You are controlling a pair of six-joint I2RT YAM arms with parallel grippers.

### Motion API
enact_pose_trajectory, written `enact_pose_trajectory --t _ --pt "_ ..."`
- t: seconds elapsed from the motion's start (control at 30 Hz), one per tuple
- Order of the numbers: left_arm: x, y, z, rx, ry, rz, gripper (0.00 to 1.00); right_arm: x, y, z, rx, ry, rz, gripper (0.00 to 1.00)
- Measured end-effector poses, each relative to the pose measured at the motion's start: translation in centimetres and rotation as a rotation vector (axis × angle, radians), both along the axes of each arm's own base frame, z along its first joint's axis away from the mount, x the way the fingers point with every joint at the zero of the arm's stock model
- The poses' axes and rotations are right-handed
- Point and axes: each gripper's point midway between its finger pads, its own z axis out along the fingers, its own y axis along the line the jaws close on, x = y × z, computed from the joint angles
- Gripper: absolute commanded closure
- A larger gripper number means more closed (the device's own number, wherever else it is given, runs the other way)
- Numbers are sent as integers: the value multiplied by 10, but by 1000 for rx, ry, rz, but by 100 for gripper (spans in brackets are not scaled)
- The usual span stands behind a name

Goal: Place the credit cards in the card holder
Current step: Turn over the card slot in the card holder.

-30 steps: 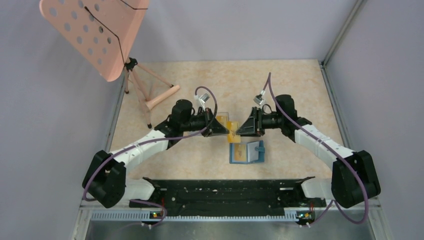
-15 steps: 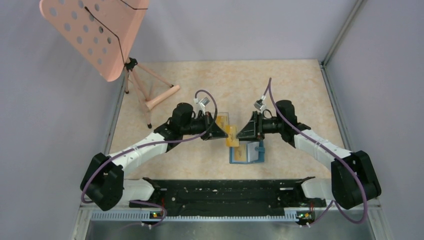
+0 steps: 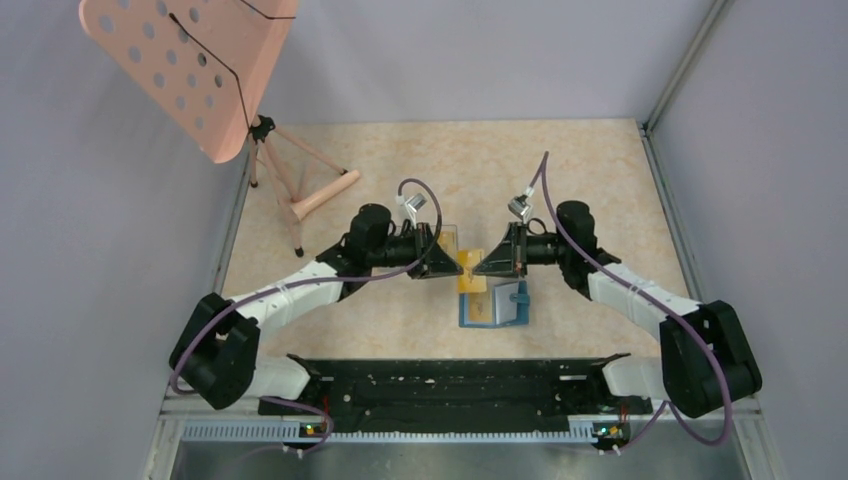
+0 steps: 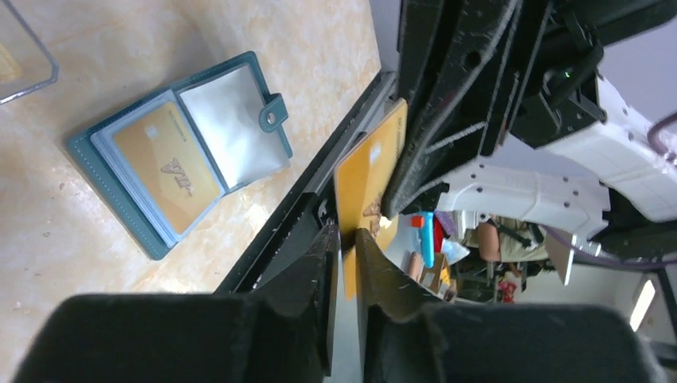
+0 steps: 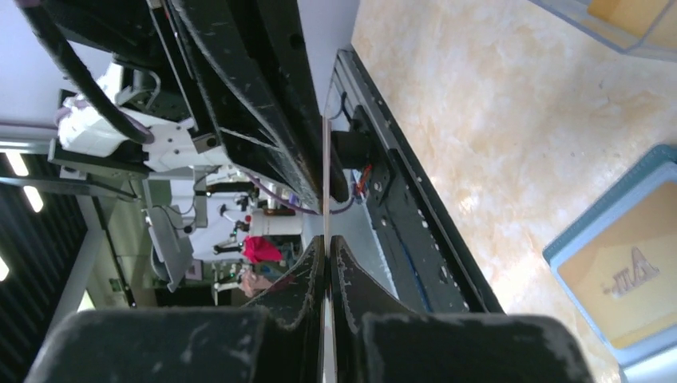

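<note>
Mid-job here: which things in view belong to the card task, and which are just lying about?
Job:
orange-yellow plastic card, pinched between left tool and right tool
open teal-blue folding card holder
second orange card in its pocket
third orange card inside the clear plastic box

Lying about:
the clear plastic box itself
pink perforated stand on a tripod

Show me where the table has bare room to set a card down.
Free: the table's far strip, pink stand to right corner; the patch between left arm, black rail and card holder; a smaller one between card holder and right arm. Crowded: the centre, where left claw and right claw meet at the orange card, clear box behind.
</note>
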Motion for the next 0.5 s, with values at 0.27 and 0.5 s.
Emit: enact_pose_trajectory --t 0.27,0.5 --pt "7 4 -45 174 100 65 65 14 -16 -41 -269 2 -96 100" --pt "3 -12 -103 385 211 19 67 6 -47 -106 -545 96 -132 100"
